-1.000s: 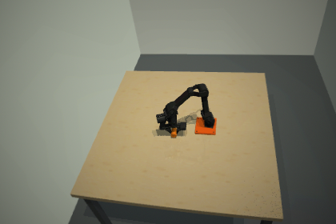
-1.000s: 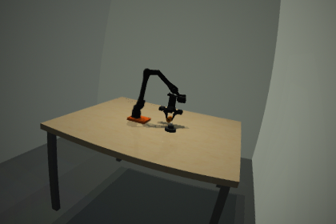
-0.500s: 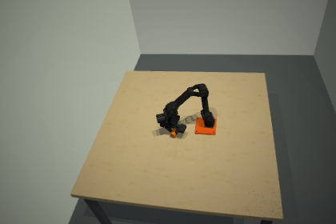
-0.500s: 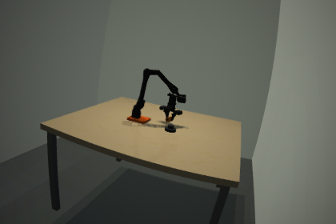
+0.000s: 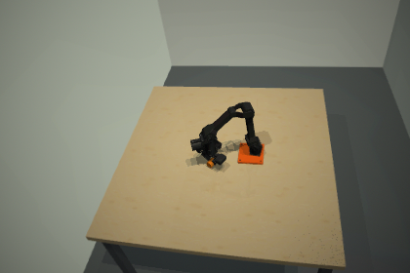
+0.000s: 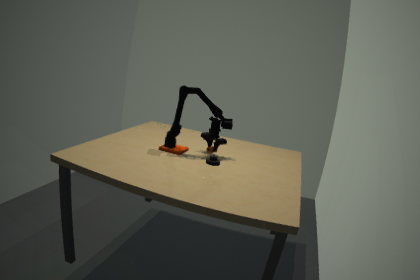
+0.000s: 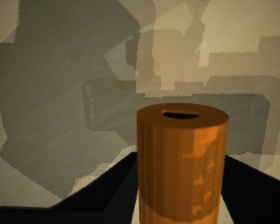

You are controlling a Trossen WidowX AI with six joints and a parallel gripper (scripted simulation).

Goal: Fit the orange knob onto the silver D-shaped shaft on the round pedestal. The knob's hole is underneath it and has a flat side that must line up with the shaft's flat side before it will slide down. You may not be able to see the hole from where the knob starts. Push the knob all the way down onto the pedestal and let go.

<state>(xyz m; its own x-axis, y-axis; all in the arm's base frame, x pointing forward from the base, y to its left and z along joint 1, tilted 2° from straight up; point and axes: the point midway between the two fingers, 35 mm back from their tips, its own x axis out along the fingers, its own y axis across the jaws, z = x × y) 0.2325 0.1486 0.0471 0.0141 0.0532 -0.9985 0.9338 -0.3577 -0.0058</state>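
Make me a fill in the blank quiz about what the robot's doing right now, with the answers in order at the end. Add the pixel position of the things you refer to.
The gripper (image 5: 215, 162) (image 6: 213, 148) (image 7: 176, 160) holds the ____ knob.
The hole in the knob's visible end has one ____ side.
The arm's base plate (image 5: 250, 160) (image 6: 181, 150) stands on a ____.

Missing words: orange; flat; table

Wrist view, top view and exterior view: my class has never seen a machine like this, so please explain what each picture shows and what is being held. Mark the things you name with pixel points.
The machine is one black jointed arm on an orange base (image 5: 242, 160) (image 6: 183, 150), bolted on a wooden table (image 5: 161, 199) (image 6: 260, 184). The top view looks down from above; the exterior view looks from one side. The wrist view comes from near the hand (image 5: 216, 161) (image 6: 213, 147) (image 7: 181, 175), which grips an orange knob (image 5: 210, 164) (image 6: 210, 149) (image 7: 181, 165) with a slot-like hole. In the exterior view, a dark round pedestal (image 6: 213, 161) sits on the table.
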